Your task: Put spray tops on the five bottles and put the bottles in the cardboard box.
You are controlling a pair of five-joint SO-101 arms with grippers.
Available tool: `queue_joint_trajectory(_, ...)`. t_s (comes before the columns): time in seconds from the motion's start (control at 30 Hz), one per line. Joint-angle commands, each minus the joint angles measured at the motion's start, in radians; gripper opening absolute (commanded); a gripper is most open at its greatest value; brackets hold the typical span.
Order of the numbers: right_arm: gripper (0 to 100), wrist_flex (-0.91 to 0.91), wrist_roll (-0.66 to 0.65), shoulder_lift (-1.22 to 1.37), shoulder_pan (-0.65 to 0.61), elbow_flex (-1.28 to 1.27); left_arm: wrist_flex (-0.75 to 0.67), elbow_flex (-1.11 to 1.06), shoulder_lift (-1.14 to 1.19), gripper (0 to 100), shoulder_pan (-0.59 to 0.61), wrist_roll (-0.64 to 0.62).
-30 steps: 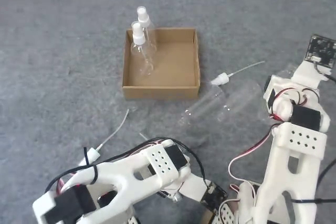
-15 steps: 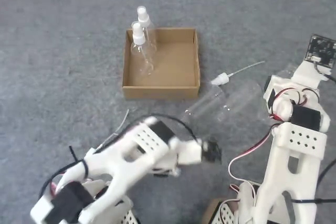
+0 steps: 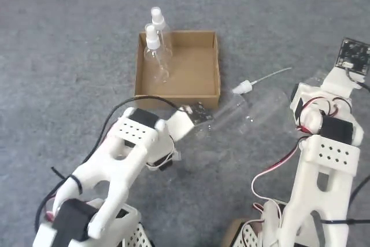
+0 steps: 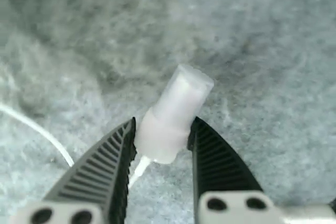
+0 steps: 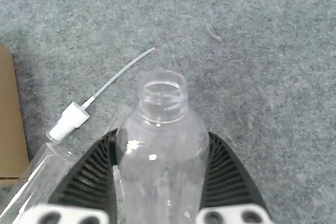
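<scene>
Box has one capped bottle standing upright in its far left corner. A second capped bottle is right behind it at the rim, and I can't tell if that one's actually inside. Left claw is clamped on a spray top, with a thin tube trailing beside it. Right claw is squeezing an open bottle, neck bare. Just beside that claw a loose spray top lies on the carpet, with an empty bottle lying next to it
</scene>
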State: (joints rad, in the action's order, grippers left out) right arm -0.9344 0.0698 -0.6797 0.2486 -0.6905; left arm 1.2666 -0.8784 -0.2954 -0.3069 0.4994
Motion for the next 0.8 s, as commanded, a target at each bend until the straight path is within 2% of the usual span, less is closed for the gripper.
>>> queue_joint_trajectory(0.0,0.7,0.018,0.003,-0.031,-0.024,0.012,0.002,0.047,0.000,12,0.028,-0.064)
queue_joint_trajectory(0.1,0.7,0.018,0.003,-0.031,-0.024,0.012,0.002,0.047,0.000,19,0.028,-0.077)
queue_joint_trajectory(0.27,0.7,0.018,0.003,-0.031,-0.022,0.012,0.002,0.070,0.002,21,0.026,-0.061)
queue_joint_trajectory(0.77,0.7,0.018,0.003,-0.031,-0.022,0.012,-0.008,0.045,0.003,20,0.021,0.310)
